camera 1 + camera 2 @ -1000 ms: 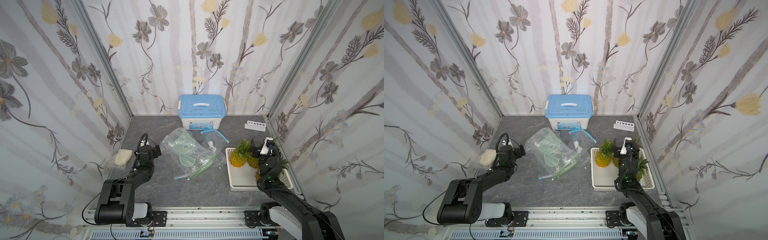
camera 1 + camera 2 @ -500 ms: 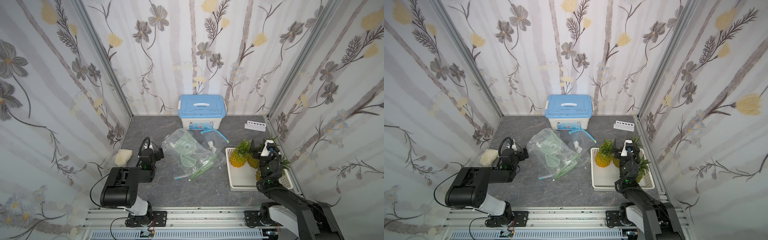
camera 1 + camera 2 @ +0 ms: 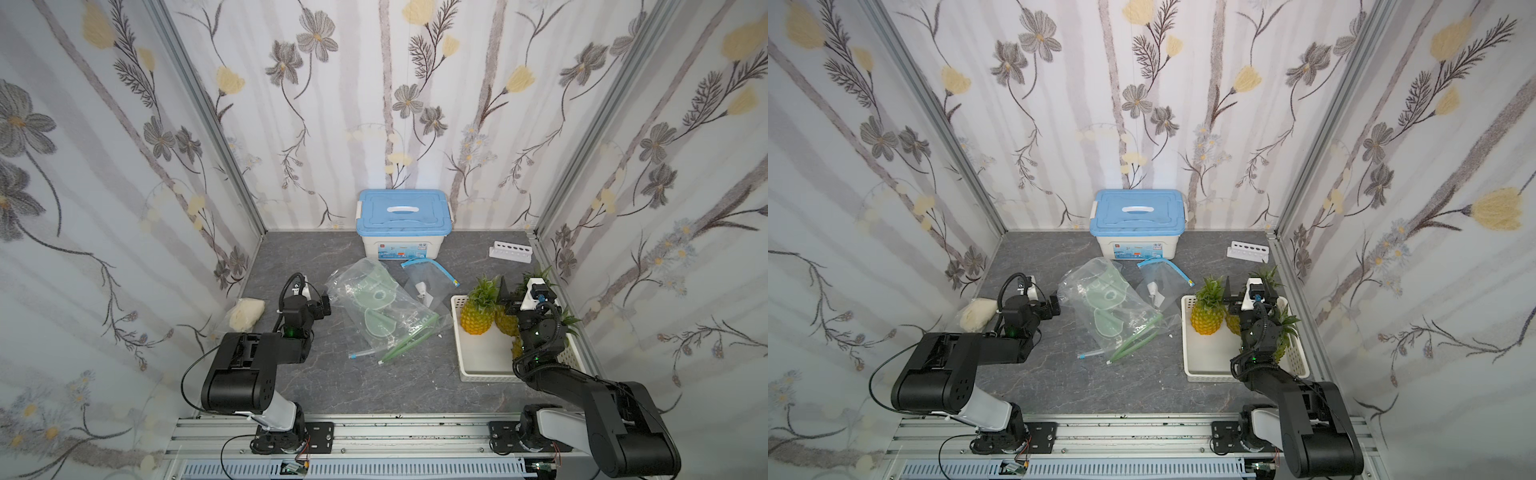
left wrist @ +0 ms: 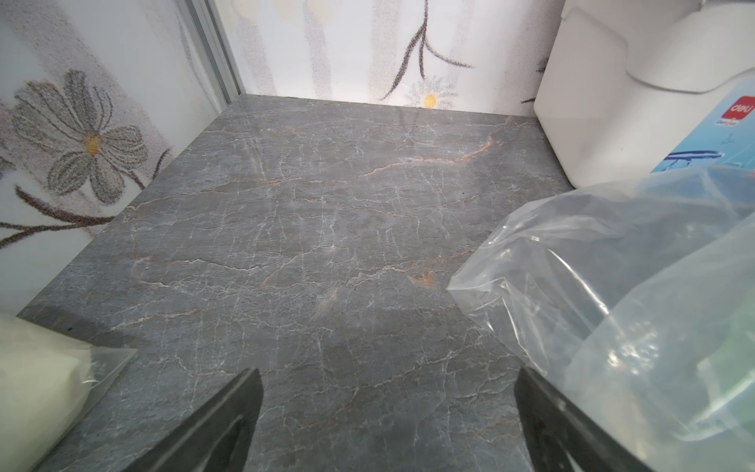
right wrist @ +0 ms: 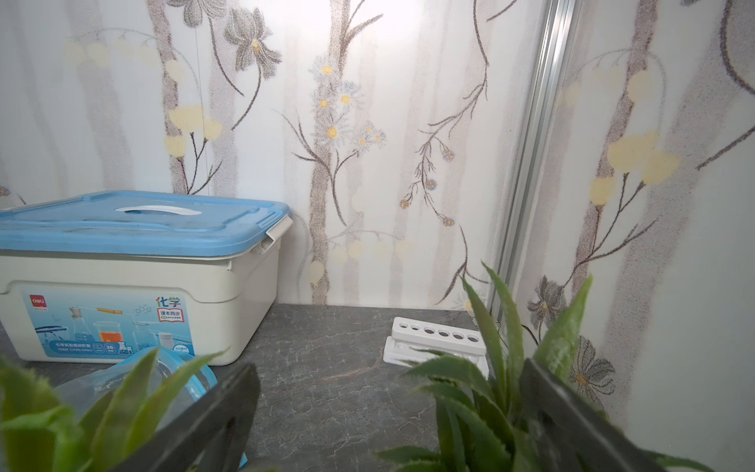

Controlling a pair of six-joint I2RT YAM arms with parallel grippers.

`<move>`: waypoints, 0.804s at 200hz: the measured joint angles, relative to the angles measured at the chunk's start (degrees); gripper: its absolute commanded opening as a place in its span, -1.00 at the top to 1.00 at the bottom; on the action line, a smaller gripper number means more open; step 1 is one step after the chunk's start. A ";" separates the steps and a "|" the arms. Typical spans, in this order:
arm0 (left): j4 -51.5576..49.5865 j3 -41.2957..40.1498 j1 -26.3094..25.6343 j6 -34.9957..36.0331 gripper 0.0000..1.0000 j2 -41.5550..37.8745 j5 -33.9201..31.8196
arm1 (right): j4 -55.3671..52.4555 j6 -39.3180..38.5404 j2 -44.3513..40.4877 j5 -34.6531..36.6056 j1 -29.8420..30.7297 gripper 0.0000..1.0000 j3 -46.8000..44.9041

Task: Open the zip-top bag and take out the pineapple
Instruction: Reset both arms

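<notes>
In the white basket (image 3: 486, 376) at right, a pineapple (image 3: 475, 322) stood; the right jaws hung open beside it, seemingly empty. The left jaws gaped near the zip-top bag (image 3: 386, 303).

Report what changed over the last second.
The left arm folded back over its base, left claw edging toward the clear bag. The right arm drew back slightly, right claw over the pineapples. Both claws open, nothing grabbed or released. The bag shifted slightly right; the pineapples, basket and box stayed put.
</notes>
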 measured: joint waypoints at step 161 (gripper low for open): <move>-1.20 0.79 0.28 -0.02 -1.00 0.02 -0.20 | 3.17 0.24 3.52 -2.99 -1.42 -1.00 0.92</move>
